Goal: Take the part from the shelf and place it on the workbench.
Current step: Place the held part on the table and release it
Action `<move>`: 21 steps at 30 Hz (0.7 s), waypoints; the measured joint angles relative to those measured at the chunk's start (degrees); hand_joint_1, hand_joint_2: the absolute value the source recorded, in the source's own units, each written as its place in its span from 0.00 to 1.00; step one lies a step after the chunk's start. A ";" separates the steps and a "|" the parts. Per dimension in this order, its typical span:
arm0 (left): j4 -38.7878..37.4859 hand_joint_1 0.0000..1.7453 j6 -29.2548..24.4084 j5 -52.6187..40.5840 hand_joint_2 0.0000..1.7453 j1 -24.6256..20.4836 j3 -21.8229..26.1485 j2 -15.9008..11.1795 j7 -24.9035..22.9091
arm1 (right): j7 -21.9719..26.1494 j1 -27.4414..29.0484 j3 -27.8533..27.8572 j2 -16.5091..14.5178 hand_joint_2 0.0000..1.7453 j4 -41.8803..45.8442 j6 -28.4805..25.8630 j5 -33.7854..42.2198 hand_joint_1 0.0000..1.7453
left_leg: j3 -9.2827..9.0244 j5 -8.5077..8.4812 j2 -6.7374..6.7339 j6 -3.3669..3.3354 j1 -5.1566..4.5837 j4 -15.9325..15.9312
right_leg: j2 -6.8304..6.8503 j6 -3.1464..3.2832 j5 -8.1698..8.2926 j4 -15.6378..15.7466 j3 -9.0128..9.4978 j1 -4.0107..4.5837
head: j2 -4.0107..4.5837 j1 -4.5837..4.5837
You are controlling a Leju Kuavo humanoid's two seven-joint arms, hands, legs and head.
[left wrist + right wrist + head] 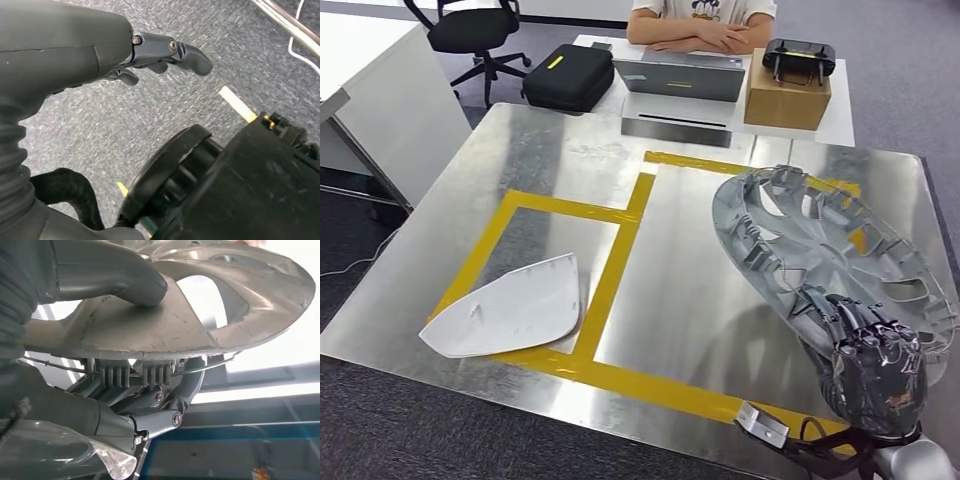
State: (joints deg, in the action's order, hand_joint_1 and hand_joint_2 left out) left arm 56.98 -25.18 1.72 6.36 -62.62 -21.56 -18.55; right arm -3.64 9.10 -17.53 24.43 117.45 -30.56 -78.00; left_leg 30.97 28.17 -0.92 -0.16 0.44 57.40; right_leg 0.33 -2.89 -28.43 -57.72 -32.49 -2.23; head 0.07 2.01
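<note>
The right hand [875, 365] grips the silver hubcap [826, 250] by its near rim, tilted over the bench's [546, 160] right side; a white panel [509, 308] lies near-left. The left hand [158, 55] hangs empty over the carpet, fingers apart.

Silver wheel cover [226, 325] pinched at its rim between right robot hand [124, 355] thumb and fingers [158, 415].

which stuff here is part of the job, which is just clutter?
Job:
- hubcap, gripped by right hand
- workbench with yellow tape boxes

Clutter:
- white panel in the left box
- black case
- laptop
- cardboard box with controller
- office chair
</note>
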 joint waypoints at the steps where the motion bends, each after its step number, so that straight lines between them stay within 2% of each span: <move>1: 0.00 0.00 -0.02 0.02 1.00 0.00 -0.06 -0.08 -0.01 | -0.04 0.03 -0.01 -0.02 1.00 -0.01 0.02 -0.02 1.00 | -0.03 -0.09 0.00 -0.38 -0.03 -0.07 | -0.03 0.04 0.02 0.00 -0.03 -0.04 | 0.00 -0.13; 5: 0.00 0.00 -0.02 0.02 1.00 -0.09 -0.23 -0.16 -0.01 | -0.02 -0.10 -0.02 -0.04 1.00 -0.01 0.03 -0.09 1.00 | -0.11 -0.42 0.01 -2.21 -0.01 -0.42 | -0.12 0.56 -0.08 -0.04 -0.10 0.32 | 0.00 -0.31; 6: 0.00 0.00 -0.02 0.01 1.00 -0.10 -0.25 -0.16 -0.01 | -0.01 -0.13 -0.02 -0.05 1.00 -0.01 0.02 -0.10 1.00 | -0.13 -0.44 0.01 -2.41 0.03 -0.47 | -0.11 0.73 -0.12 -0.06 -0.11 0.43 | 0.00 -0.31; 8: 0.00 0.00 -0.02 0.01 1.00 -0.11 -0.30 -0.13 -0.01 | -0.01 -0.16 -0.02 -0.06 1.00 -0.01 0.00 -0.23 1.00 | -0.15 -0.51 0.01 -2.36 0.11 -0.52 | -0.09 1.00 -0.20 -0.10 -0.11 0.61 | 0.00 -0.30; 10: 0.00 0.00 -0.07 0.01 1.00 -0.12 -0.37 -0.09 -0.20 | -0.07 -0.22 -0.02 -0.06 1.00 -0.01 0.00 -0.59 1.00 | -0.15 -0.55 0.02 -1.68 0.20 -0.62 | -0.08 1.07 -0.24 -0.16 -0.13 0.71 | 0.00 -0.30; 13: 0.00 0.00 -0.25 0.06 1.00 -0.22 -0.64 -0.06 -0.87 | -0.46 -0.43 -0.02 -0.06 1.00 -0.02 0.38 -1.17 1.00 | -0.16 -0.48 0.02 1.00 0.45 -0.80 | -0.08 1.18 -0.31 -0.33 -0.26 0.79 | 0.00 -0.28; 14: 0.00 0.00 -0.27 0.08 1.00 -0.24 -0.71 -0.04 -1.06 | -0.61 -0.51 -0.02 -0.06 1.00 -0.03 0.57 -1.29 1.00 | -0.15 -0.45 0.01 1.57 0.50 -0.81 | -0.08 1.21 -0.33 -0.36 -0.29 0.80 | 0.00 -0.27; 15: 0.00 0.00 -0.28 0.11 1.00 -0.25 -0.74 -0.03 -1.19 | -0.72 -0.58 -0.02 -0.06 1.00 -0.03 0.73 -1.40 1.00 | -0.12 -0.44 0.01 1.77 0.51 -0.80 | -0.08 1.21 -0.33 -0.38 -0.30 0.79 | 0.00 -0.26; 21: 0.02 0.00 -0.58 0.12 1.00 -0.31 -1.05 -0.03 -1.91 | -1.27 -0.88 -0.09 -0.06 1.00 -0.03 1.74 -1.91 1.00 | 0.00 -0.33 0.01 1.60 0.18 -0.55 | -0.08 1.07 -0.24 -0.33 -0.25 0.52 | 0.00 -0.25</move>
State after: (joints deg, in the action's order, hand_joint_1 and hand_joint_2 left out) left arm 57.00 -25.76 1.83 6.05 -63.67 -21.59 -20.45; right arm -4.91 8.22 -17.62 24.37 117.42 -28.82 -79.90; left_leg 30.98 27.85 -0.91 1.45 0.62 56.84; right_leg 0.25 -1.81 -28.67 -58.05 -32.74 -1.71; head 0.07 1.75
